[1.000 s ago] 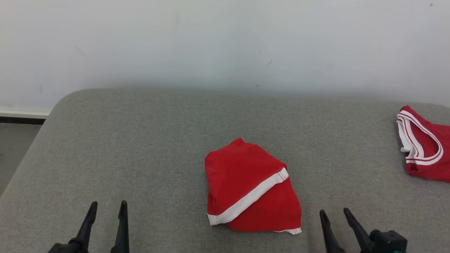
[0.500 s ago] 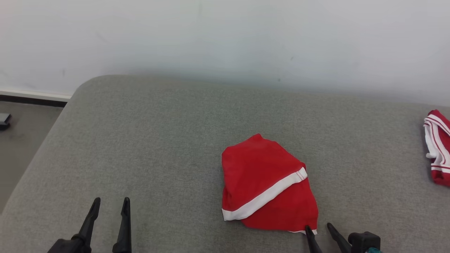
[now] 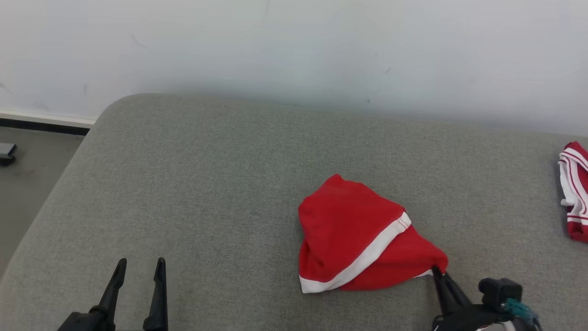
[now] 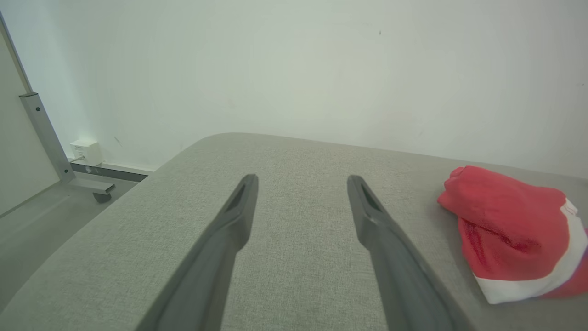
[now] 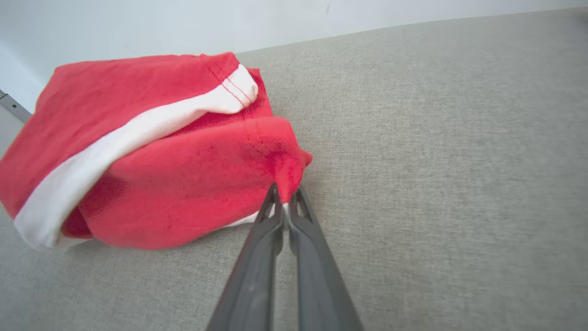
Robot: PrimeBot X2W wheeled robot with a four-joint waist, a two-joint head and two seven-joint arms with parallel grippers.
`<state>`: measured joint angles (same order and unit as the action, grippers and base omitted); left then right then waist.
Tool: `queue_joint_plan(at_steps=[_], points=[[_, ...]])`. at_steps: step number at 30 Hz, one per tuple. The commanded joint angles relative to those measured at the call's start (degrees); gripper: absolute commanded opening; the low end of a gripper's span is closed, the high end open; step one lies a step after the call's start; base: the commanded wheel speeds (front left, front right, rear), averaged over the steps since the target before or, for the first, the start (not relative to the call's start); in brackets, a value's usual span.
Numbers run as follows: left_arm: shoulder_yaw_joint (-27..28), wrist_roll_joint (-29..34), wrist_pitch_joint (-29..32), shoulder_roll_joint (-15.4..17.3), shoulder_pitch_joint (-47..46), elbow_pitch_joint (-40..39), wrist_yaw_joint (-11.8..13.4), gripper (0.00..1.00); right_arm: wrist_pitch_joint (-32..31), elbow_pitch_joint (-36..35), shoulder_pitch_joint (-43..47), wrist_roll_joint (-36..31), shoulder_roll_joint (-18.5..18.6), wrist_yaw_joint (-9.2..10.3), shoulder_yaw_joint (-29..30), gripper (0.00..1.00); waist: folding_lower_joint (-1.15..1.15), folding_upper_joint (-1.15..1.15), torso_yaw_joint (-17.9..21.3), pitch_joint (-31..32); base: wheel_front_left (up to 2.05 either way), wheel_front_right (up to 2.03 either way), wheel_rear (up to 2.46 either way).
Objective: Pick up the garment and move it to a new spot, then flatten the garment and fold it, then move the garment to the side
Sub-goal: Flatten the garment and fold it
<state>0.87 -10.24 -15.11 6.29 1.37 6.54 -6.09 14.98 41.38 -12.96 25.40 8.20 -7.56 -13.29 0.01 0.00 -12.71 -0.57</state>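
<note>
My right end effector pinches a corner of the crumpled white-banded red cloth garment, its bulk lying left and ahead of it; my left end effector gapes empty, farther off.

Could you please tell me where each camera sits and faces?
Head view: on the robot's head, facing forward and down at the grey cushion and red garment; left gripper open at lower left, right gripper shut on the garment's corner at lower right.
Left wrist view: on the left wrist, facing along its open gripper across the cushion to the white wall.
Right wrist view: on the right wrist, facing along its shut gripper at the pinched corner.
Shared: all three show the garment on the cushion.
</note>
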Motion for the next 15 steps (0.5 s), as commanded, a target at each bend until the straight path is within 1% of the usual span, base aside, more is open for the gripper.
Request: queue_joint_plan(at_steps=[1, 6, 7, 11, 15], points=[[0.0, 0.1, 0.0, -0.1, 0.3, 0.1, 0.0, 1.00, 0.2, -1.3, 0.6, -0.4, 1.1, 0.17, 1.1, 0.00, -0.01, 0.00, 0.8, 0.5, 0.00, 0.00, 0.00], [-0.2, 0.0, 0.0, -0.8, 0.6, 0.1, 0.0, 1.00, 0.2, -7.2, 2.0, -1.8, 4.7, 0.17, 6.1, 0.00, -0.01, 0.00, 1.7, 1.2, 0.00, 0.00, 0.00], [-0.2, 0.0, 0.0, -0.8, 0.6, 0.1, 0.0, 1.00, 0.2, -7.2, 2.0, -1.8, 4.7, 0.17, 6.1, 0.00, -0.01, 0.00, 1.7, 1.2, 0.00, 0.00, 0.00], [-0.3, 0.2, 0.0, -1.1, 0.9, 0.2, 0.0, 1.00, 0.2, -11.9, 2.6, -3.1, 6.7, 0.17, 10.1, 0.00, -0.01, 0.00, 2.0, 1.7, 0.00, 0.00, 0.00], [-0.5, 0.4, 0.0, -1.3, 1.2, 0.5, -0.1, 1.00, 0.2, -16.7, 2.8, -4.1, 7.2, 0.17, 12.1, 0.00, -0.01, 0.00, 1.8, 2.1, 0.00, 0.00, 0.00]])
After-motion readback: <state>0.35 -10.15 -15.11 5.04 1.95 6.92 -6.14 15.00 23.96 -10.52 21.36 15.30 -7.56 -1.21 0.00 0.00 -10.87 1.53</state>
